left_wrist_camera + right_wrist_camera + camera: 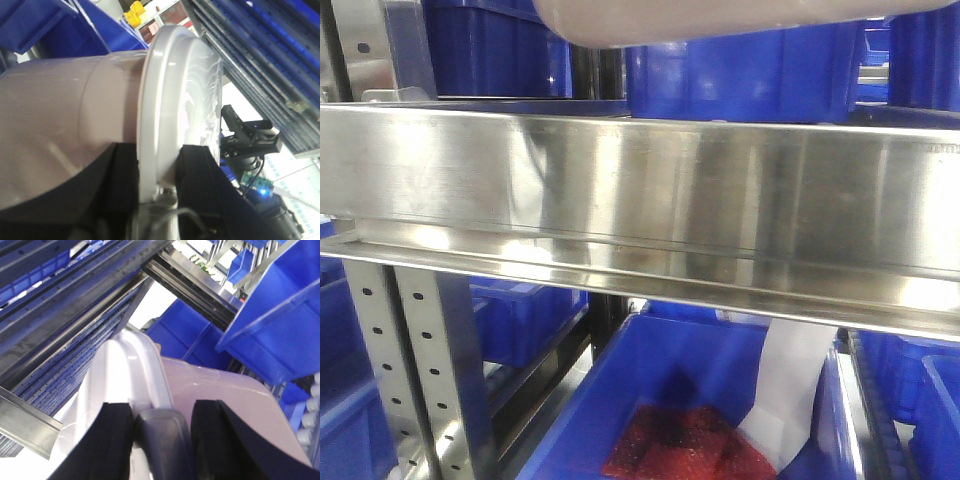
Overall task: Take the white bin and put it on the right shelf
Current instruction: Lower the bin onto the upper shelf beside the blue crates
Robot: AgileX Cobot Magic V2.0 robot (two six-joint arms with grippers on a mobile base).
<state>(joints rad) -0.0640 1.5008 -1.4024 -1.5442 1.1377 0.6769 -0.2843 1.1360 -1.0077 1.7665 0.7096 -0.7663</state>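
Both arms are holding the white bin (720,18) aloft, so the grab is looking done. The left gripper (157,180) is clamping the rim of the bin (170,100), with one black finger pressing on either side. The right gripper (162,432) is pinching the opposite rim the same way, its fingers closed on it. In the front view the bin's pinkish underside is hanging at the top, above the broad front rail (640,190) of the right shelf (620,270) and apart from it. Blue crates (750,75) are showing through the gap on the far side. The placing is not yet done, since the bin is not resting on the steel. By my judgement it is needing to travel farther in over the rail, come down and be released.
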